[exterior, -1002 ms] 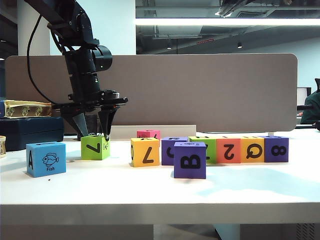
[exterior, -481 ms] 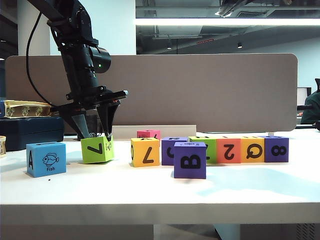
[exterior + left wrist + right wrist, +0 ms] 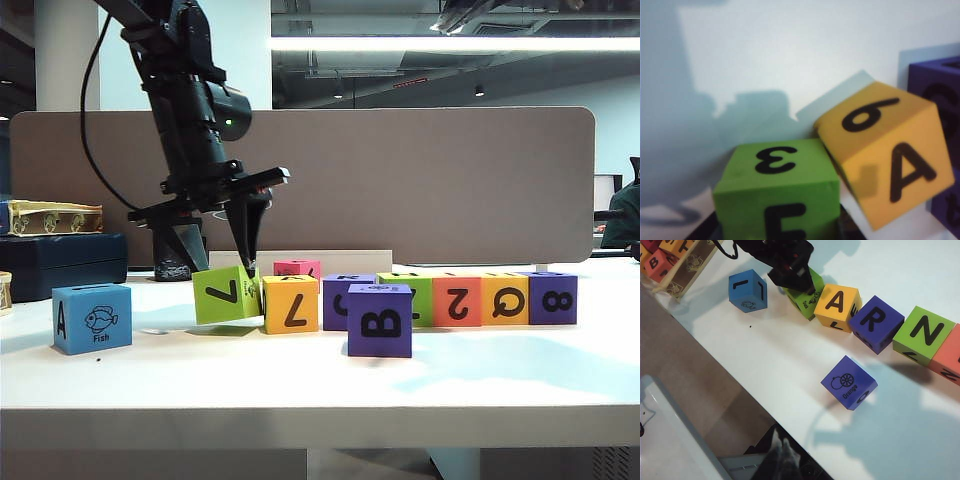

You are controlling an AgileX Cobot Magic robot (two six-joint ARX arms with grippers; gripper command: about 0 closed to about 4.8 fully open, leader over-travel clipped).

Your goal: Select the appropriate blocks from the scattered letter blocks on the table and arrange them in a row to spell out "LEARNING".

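I'm seeing the left gripper (image 3: 232,262) pinching the tilted green block (image 3: 227,294), its corner touching the yellow-orange block (image 3: 290,303) that is heading the row of letter blocks (image 3: 452,298). The right gripper is shut and empty above the table. The white table (image 3: 300,380) is sitting before a grey-brown partition board (image 3: 420,180) under a ceiling light strip (image 3: 450,44).

A wide grey-brown partition board with rounded corners (image 3: 420,185) stands along the table's far edge. Above it a long white ceiling light strip (image 3: 455,44) glows beneath dark ceiling structure. A pale wall (image 3: 235,50) rises at the far left.
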